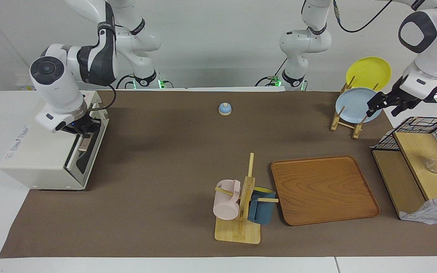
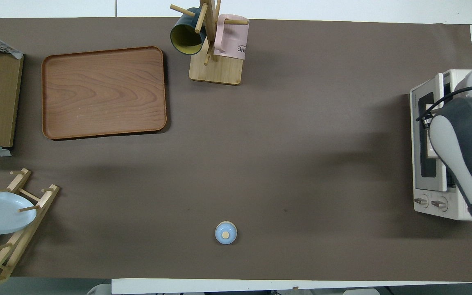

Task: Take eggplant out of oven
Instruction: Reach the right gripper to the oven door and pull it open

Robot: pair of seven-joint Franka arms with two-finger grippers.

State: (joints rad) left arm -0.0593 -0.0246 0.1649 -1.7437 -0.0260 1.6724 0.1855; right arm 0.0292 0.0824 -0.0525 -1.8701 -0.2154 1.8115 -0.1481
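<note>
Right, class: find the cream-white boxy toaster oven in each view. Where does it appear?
Facing view: the cream-white boxy toaster oven is at the picture's left edge, under the right gripper.
Overhead view: it is at the picture's right edge, partly covered by the right arm.
Shared landmark: the small blue round bell at mid-table.

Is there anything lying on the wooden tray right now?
No, the wooden tray shows only bare wood grain in the overhead view, and the mug rack stands on the mat beside it.

Matt brown cloth [image 1: 157, 159] covers the table — glossy wood-grain tray [image 1: 323, 189], smooth cream oven [image 1: 40, 159] with dark glass door.
</note>
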